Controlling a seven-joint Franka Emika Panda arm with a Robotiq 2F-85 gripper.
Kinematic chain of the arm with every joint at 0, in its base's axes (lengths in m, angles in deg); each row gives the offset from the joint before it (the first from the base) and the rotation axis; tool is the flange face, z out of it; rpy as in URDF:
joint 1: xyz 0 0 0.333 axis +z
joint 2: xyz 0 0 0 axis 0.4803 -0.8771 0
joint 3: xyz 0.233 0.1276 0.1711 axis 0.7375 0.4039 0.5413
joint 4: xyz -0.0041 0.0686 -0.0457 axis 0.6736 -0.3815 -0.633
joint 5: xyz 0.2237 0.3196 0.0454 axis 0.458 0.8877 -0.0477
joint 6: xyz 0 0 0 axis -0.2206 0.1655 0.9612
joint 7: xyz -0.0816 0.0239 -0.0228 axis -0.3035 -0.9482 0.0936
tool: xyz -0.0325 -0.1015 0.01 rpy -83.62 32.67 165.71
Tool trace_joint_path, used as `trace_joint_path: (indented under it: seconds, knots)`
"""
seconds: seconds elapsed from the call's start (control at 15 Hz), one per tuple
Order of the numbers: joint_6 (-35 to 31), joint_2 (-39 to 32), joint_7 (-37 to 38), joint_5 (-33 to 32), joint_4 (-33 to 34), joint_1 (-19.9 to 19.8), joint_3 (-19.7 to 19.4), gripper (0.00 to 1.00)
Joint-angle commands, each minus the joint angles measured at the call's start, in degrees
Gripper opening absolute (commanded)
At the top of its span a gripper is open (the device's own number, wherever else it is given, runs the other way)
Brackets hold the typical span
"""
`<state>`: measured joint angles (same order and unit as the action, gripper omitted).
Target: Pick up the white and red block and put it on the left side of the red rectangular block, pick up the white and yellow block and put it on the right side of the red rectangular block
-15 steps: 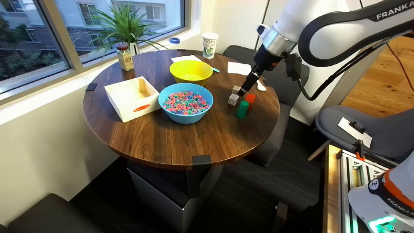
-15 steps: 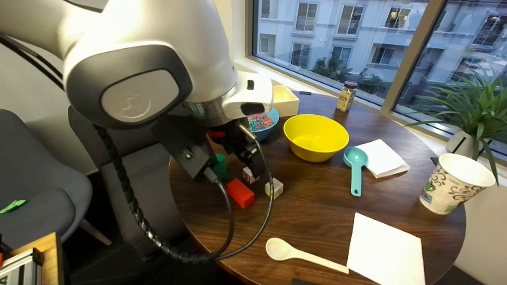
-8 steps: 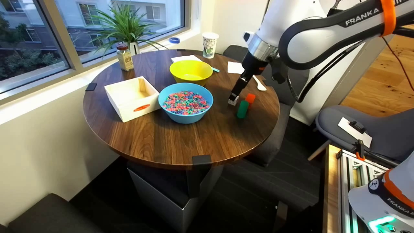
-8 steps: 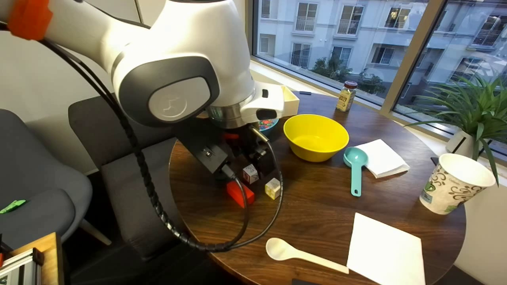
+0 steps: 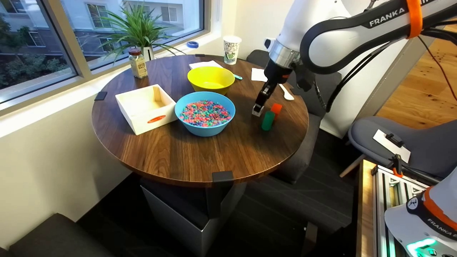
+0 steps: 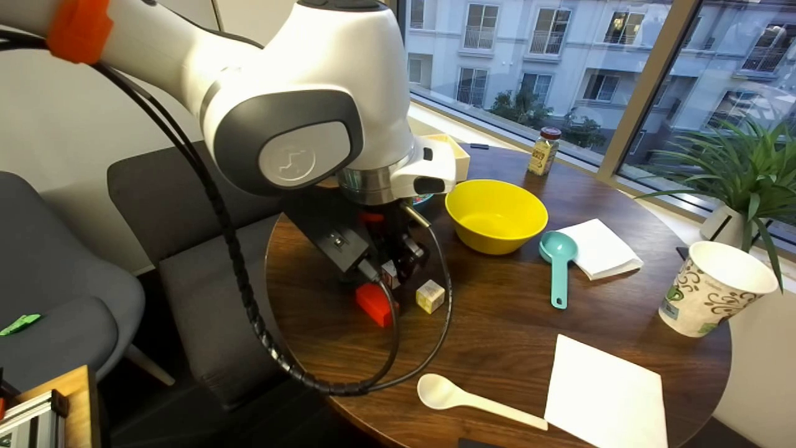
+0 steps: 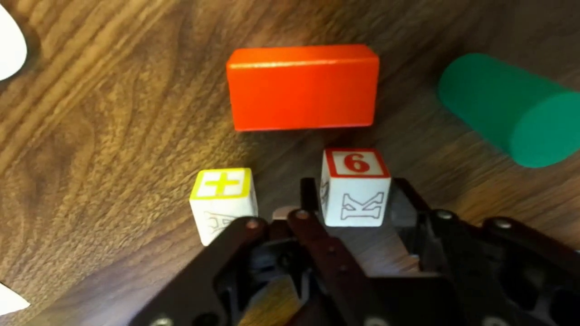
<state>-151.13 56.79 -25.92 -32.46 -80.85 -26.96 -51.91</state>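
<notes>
Wrist view showed the white and red block sitting, it seemed, on the brown table. The gripper was around it, black and close by on both sides. From where I stood, I could not tell if it was pinching the block or only standing beside it. Near it, not touching, lay the red rectangular block, its long side turned to the little block and running across the view. The little block was across from one end, the end closer to the green cylinder. So I guessed the next move was up and around that end, if that end counted as left. There was only a small gap before the green. The white and yellow block sat outside the gripper, off toward the red one's other end.
</notes>
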Motion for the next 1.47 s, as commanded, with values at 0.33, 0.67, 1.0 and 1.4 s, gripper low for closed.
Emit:
trace_joint_path:
  seconds: [0.33, 0.67, 1.0, 1.4]
  knots:
    - [2.9, 0.0, -0.2, 0.1, 1.3, -0.9, 1.2, 0.09]
    - [2.8, 3.8, -1.5, -0.7, -0.7, -0.6, 1.9, 0.09]
    - [3.3, 7.4, -2.2, -0.8, -3.5, -1.2, 1.4, 0.09]
    - [3.4, 12.6, -3.1, -0.5, -7.6, -2.1, 0.6, 0.09]
